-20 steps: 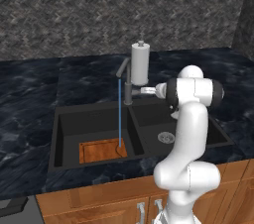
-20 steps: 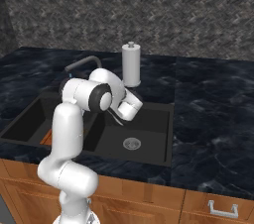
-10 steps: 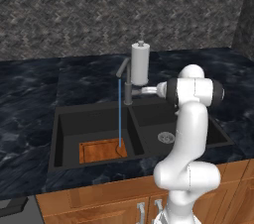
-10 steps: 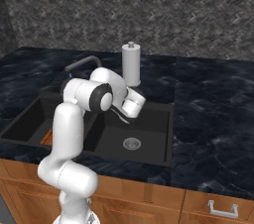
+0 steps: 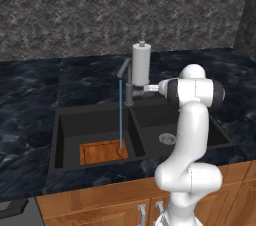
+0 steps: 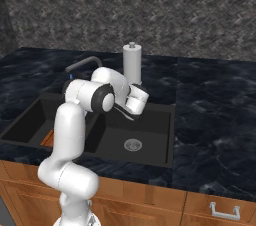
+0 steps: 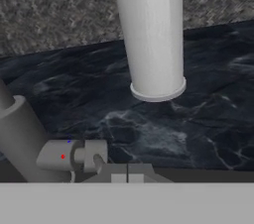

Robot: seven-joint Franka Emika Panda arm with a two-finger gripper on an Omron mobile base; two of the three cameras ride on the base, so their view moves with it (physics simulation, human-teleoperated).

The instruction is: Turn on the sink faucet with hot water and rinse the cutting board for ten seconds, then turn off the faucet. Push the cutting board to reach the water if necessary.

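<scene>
Dark marbled counter [image 5: 30,100] is wrapping around the sink [image 5: 65,125], with wooden cabinet fronts [image 5: 105,200] running below and a grey textured wall [image 5: 100,10] rising behind. Nearest the base, the white arm is rising from its pedestal, bending at a dark elbow joint and reaching level toward the back of the basins. Down in the left basin the cutting board [image 5: 102,151] is lying flat, and the water [image 5: 120,115] is falling straight onto its right end. Farther back, the gripper [image 7: 127,174] is sitting with its jaws pressed together, empty, just beside the side lever of the sink faucet [image 5: 128,87]. Behind that, the light grey paper towel roll is standing upright on the counter.
</scene>
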